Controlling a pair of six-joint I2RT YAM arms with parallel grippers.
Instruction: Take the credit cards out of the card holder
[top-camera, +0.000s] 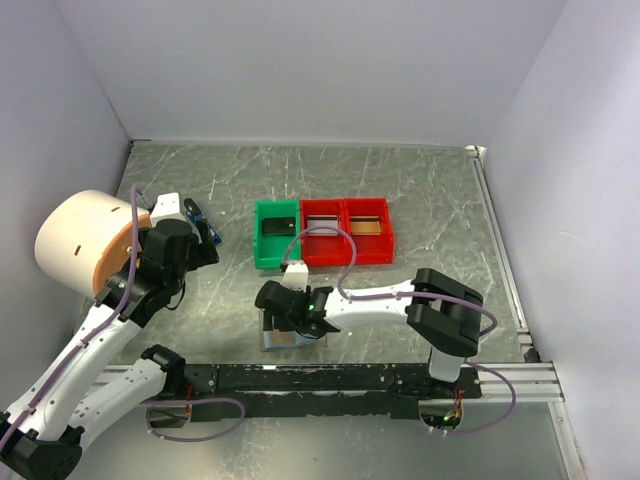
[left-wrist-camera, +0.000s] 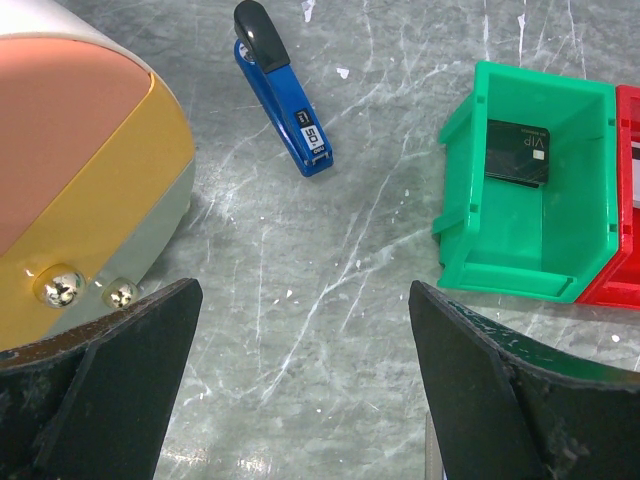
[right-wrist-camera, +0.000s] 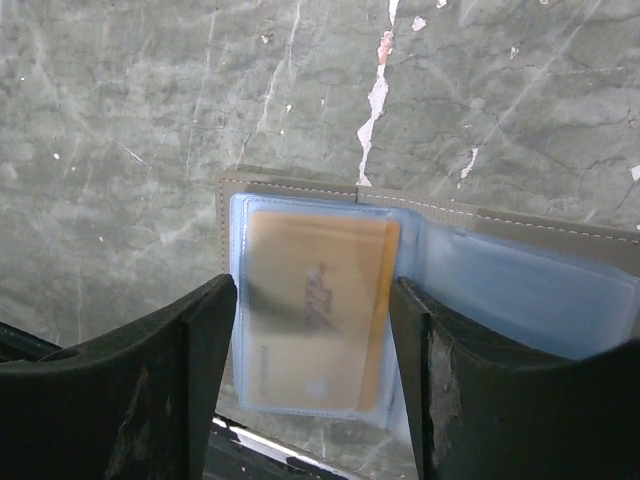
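Left tool (left-wrist-camera: 303, 290) gapes wide and empty; right tool (right-wrist-camera: 310, 285), half-open, straddles the one gold card (right-wrist-camera: 312, 345) in the card holder (right-wrist-camera: 520, 290).

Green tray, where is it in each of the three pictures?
Top view: the green tray sits mid-table, at the left end of the tray row, touching a red tray.
Left wrist view: upper right.
Right wrist view: not in it.
Shared landmark: the blue stapler, left of the tray in both.
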